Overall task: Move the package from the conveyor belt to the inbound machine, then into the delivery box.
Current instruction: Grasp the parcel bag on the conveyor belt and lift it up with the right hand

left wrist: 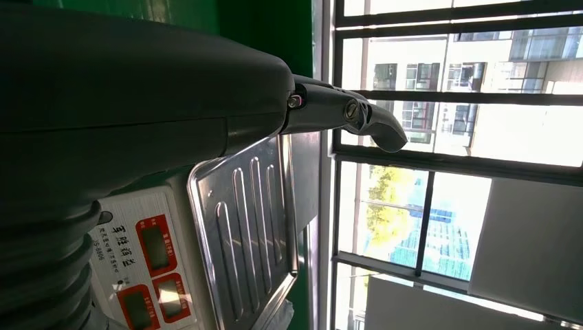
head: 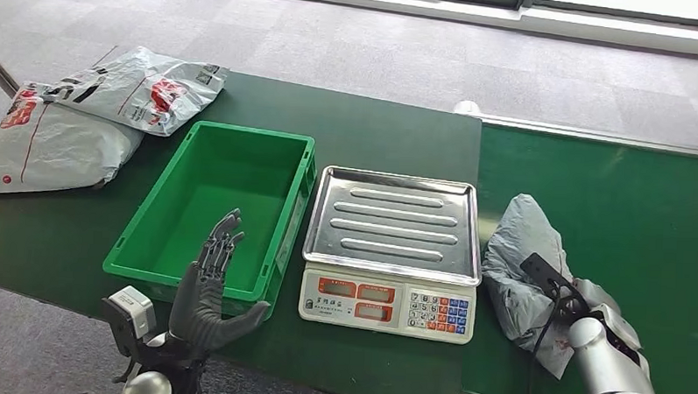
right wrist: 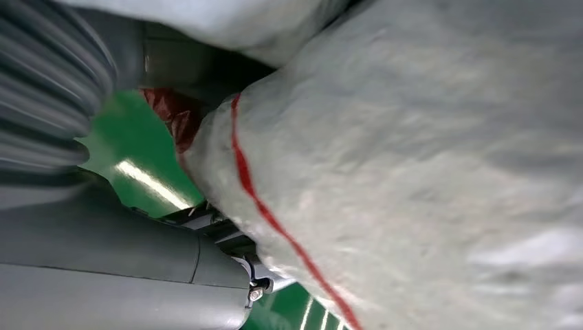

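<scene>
A crumpled grey package (head: 521, 247) lies on the green conveyor belt (head: 635, 198), right of the scale. My right hand (head: 600, 306) sits at the package's near right side and grips it; up close the grey wrap with a thin red line (right wrist: 412, 172) presses against the palm, the thumb (right wrist: 137, 289) beneath it. The inbound machine is a scale (head: 385, 308) with a steel tray (head: 393, 220), bare on top. The green delivery box (head: 251, 134) stands left of it, nothing inside. My left hand (head: 209, 284) hovers over the box's near edge, fingers spread, holding nothing.
Two white printed mailer bags (head: 139, 89) (head: 49, 147) lie on the dark table at the far left. The left wrist view looks past the thumb (left wrist: 344, 113) at the scale's display (left wrist: 148, 254) and tray (left wrist: 247, 220), with windows behind.
</scene>
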Controlling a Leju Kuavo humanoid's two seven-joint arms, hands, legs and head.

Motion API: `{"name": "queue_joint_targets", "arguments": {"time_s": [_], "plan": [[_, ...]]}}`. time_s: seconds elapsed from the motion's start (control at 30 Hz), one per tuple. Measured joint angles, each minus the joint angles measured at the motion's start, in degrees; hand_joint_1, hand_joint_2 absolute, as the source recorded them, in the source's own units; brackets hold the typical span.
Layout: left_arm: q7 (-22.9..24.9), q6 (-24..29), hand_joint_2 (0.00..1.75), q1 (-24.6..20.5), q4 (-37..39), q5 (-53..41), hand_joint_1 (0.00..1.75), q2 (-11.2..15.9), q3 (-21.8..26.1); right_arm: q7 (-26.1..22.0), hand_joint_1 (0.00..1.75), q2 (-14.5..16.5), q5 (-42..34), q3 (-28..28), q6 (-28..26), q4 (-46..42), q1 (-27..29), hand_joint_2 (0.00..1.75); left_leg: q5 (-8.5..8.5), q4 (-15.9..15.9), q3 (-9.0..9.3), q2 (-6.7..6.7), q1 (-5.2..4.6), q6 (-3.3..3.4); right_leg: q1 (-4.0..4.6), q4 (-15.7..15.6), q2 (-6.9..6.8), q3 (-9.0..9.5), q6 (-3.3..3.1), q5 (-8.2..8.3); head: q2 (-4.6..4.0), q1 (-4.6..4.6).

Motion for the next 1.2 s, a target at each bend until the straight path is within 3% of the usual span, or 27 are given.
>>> {"name": "queue_joint_targets", "arguments": {"time_s": [0.4, 0.7, 0.97, 1.2], "plan": [[-0.6, 0.0, 1.75, 1.59, -0.85, 0.11, 0.0, 0.0, 0.03, -3.3, 1.75, -1.0, -2.74, 0.0, -1.54, 1.7, -0.01, 1.75, -0.03, -0.02, -0.07, -0.04, 0.01, -0.01, 0.01, 0.0, -0.03, -0.06, 0.02, -0.06, 0.0, 0.0], [-0.8, -0.02, 1.75, 2.13, -1.49, 0.14, 0.0, 0.0, 0.2, -9.03, 1.75, -0.96, -9.14, -0.14, -11.46, -1.61, 1.16, 1.75, -0.03, -0.01, -0.13, -0.04, 0.0, 0.0, 0.0, 0.0, -0.04, -0.1, 0.02, -0.06, 0.0, 0.0], [-1.69, 0.58, 1.75, 2.59, -1.85, 0.17, 0.0, -0.1, 0.3, -20.41, 1.75, 0.15, -17.28, -1.3, -21.37, -9.51, 3.7, 1.75, -0.03, -0.02, -0.21, -0.07, 0.01, 0.0, 0.01, 0.01, -0.06, -0.17, 0.02, -0.06, 0.0, 0.0], [-3.39, 2.33, 1.75, 2.5, -1.65, 0.76, 0.0, -0.15, 0.31, -44.07, 1.75, 4.33, -38.75, -2.64, -38.11, -27.06, 9.68, 1.75, -0.03, -0.07, -0.28, -0.06, 0.01, -0.01, 0.01, 0.02, -0.05, -0.29, -0.01, -0.09, 0.0, 0.01]]}}
